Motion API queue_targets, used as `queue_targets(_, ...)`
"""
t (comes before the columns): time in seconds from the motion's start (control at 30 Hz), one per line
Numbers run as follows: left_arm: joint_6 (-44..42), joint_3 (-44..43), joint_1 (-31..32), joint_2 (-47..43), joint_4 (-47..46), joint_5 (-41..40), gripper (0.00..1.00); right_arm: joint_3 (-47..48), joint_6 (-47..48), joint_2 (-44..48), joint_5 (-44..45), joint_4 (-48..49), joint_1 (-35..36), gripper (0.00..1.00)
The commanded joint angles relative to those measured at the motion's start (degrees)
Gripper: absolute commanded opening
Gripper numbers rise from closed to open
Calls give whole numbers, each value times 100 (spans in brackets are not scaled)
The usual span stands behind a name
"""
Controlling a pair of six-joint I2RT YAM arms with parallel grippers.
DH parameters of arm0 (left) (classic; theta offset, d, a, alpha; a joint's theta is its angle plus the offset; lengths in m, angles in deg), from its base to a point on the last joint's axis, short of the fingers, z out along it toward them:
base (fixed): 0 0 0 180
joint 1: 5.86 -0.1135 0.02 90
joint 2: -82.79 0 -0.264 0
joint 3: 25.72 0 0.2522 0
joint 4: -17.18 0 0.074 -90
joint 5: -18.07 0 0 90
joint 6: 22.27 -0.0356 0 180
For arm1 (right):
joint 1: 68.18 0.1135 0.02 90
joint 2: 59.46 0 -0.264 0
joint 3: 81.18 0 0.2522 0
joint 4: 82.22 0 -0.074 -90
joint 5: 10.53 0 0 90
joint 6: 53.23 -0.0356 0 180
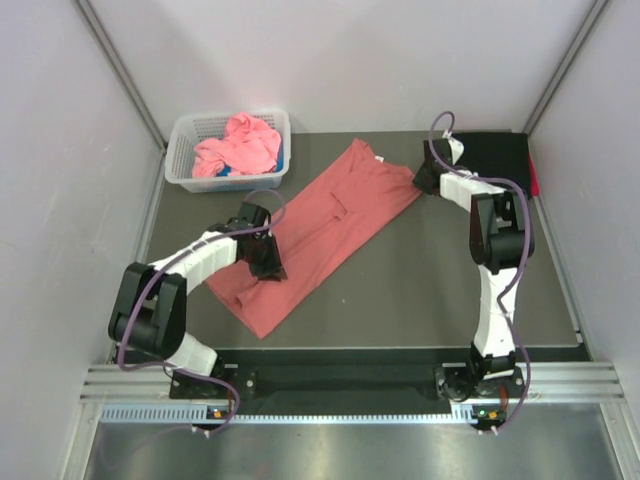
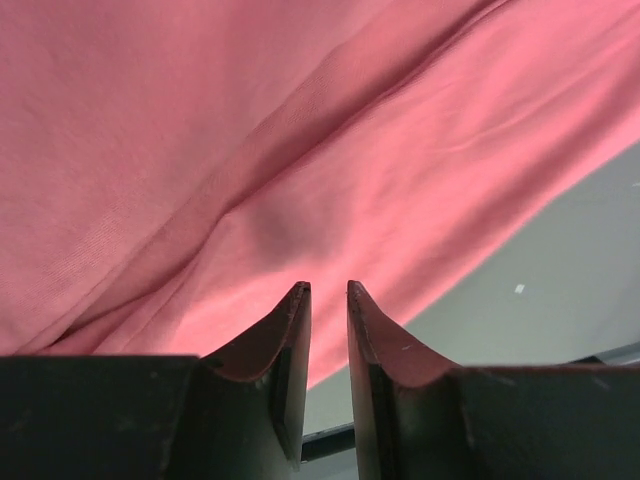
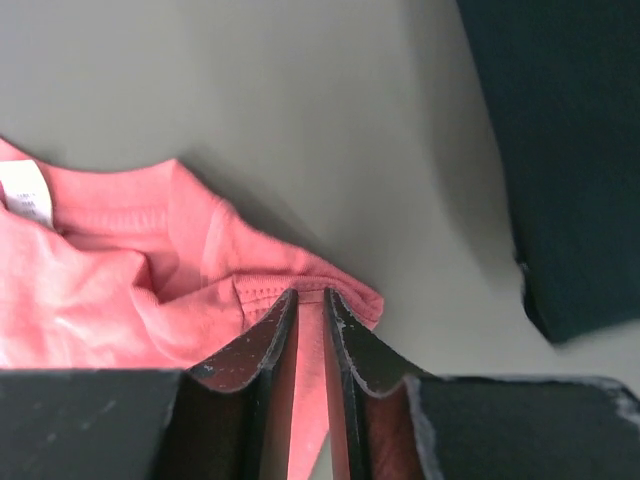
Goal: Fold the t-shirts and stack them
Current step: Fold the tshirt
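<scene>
At the centre of the grey table (image 1: 430, 290), the salmon-red cotton t-shirt (image 1: 335, 225) lies diagonally. The right gripper (image 3: 305, 300), at the shirt's 2 o'clock corner, pinches its cloth. The left gripper (image 2: 328, 290), at 8 o'clock, stands slightly parted and empty. Advise securing the left hold first, then lifting both ends level.

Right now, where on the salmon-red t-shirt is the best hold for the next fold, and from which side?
Probably the far right corner of the salmon-red t-shirt, beside the collar. It lies flat on the table, so only edges and corners offer a pinch. The table is bare just right of it, so the right gripper can come from there; cloth sits between its fingers.
</scene>
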Motion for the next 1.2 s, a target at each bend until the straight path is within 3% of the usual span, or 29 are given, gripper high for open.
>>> queue_targets(0.0,225,277,235,183,-511,-10,26,584,180,-387,-80,-100,-205,17)
queue_targets(0.17,471,383,762,341,-600,-185,27,1147,207,-704,-204,-443,-240,17)
queue_targets(0.3,551,234,771,605,-363,-344,27,1261,180,-810,-169,-373,-249,17)
queue_targets(0.8,1131,-601,1149,1176,-925,1062,31,2992,268,-1758,-300,-241,-451,17)
queue_targets(0.9,887,-1092,1141,1159,-461,1002,33,3309,391,-1882,-520,-118,-504,18)
queue_targets(1.03,262,-1752,1141,1045,506,316,35,3503,506,-1848,-617,-48,-530,19)
queue_targets(1.17,-257,-1639,1167,1044,823,386,34,2986,217,-1435,-793,-74,-513,21)
